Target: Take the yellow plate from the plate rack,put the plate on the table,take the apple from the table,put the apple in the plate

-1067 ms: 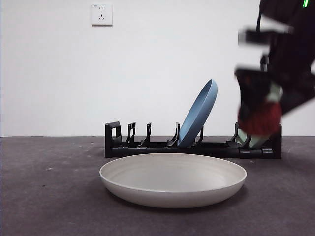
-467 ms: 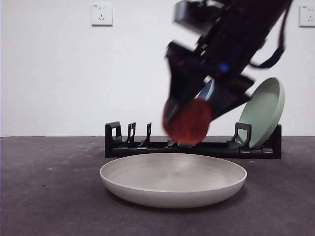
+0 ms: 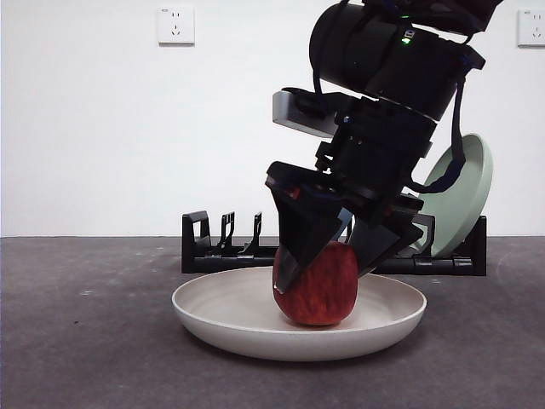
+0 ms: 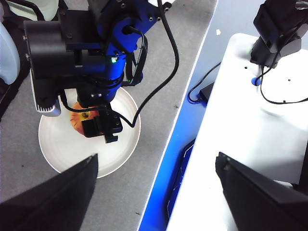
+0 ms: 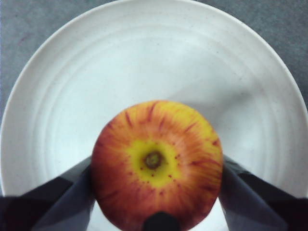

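The yellow plate [image 3: 213, 317] lies flat on the dark grey table [image 3: 85, 341], in front of the black plate rack [image 3: 223, 252]. My right gripper [image 3: 325, 271] is shut on the red apple [image 3: 317, 296] and holds it low inside the plate, its underside at the plate's floor. In the right wrist view the apple [image 5: 156, 163] sits between the jaws of the right gripper [image 5: 156, 195], over the plate [image 5: 144, 57]. My left gripper [image 4: 156, 192] is open and empty, high above the table. Its view looks down on the plate [image 4: 62, 151] and the apple [image 4: 78, 118].
A sage-green plate [image 3: 466, 189] leans in the rack's right end. The rack's left slots hold nothing. The right arm [image 4: 91, 53] hides the rack's middle. A white bench [image 4: 250, 120] with cables stands beside the table.
My right gripper has carried the apple leftward from the rack's right end and down into the yellow plate. The plate has not moved.
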{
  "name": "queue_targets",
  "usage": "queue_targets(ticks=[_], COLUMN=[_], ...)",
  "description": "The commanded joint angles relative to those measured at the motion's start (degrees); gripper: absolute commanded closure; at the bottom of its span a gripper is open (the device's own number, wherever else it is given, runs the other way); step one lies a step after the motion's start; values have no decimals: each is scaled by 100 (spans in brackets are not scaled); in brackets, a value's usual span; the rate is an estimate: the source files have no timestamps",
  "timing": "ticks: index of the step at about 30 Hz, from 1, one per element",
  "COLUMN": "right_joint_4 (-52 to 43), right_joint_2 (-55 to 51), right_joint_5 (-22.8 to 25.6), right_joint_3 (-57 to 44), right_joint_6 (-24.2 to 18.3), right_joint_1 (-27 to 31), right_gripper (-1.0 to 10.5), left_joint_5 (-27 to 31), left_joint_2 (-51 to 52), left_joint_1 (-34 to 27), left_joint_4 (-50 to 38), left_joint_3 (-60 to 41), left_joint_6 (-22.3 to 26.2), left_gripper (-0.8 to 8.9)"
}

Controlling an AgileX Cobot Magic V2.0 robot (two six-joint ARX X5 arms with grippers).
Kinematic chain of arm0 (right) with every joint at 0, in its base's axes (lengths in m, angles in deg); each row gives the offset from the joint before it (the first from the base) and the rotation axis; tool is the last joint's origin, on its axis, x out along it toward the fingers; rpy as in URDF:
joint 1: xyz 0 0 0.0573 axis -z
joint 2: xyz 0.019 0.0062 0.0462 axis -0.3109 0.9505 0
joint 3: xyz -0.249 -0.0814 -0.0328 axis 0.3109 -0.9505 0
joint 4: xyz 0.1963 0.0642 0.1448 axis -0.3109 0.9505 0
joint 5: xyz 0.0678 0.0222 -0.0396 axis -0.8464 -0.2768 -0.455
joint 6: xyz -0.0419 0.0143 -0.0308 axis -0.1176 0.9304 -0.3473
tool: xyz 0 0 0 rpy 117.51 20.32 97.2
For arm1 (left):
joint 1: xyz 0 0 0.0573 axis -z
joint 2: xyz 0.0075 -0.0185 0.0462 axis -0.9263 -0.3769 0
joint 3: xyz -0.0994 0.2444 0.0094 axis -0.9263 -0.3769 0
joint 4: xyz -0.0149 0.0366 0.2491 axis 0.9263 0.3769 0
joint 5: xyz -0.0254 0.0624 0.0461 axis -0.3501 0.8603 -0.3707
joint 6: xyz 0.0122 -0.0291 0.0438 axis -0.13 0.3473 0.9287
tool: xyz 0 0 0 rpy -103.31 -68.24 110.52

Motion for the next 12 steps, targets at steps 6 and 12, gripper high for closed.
queue_targets(ticks=[6,12], right_joint_4=[254,302], right_joint_2=[146,-79], right_joint_5=[15,15], right_joint_3=[-59,-57], right_joint_6=[79,74], right_joint_1=[-15,-15], right_gripper=[414,328], left_joint_5=[-2,-2], left_joint_2=[0,0], left_joint_1=[11,11], left_joint_4=[2,4], left_joint_3=[-13,-13], left_joint_6=[-79,-79], left_gripper=[404,404])
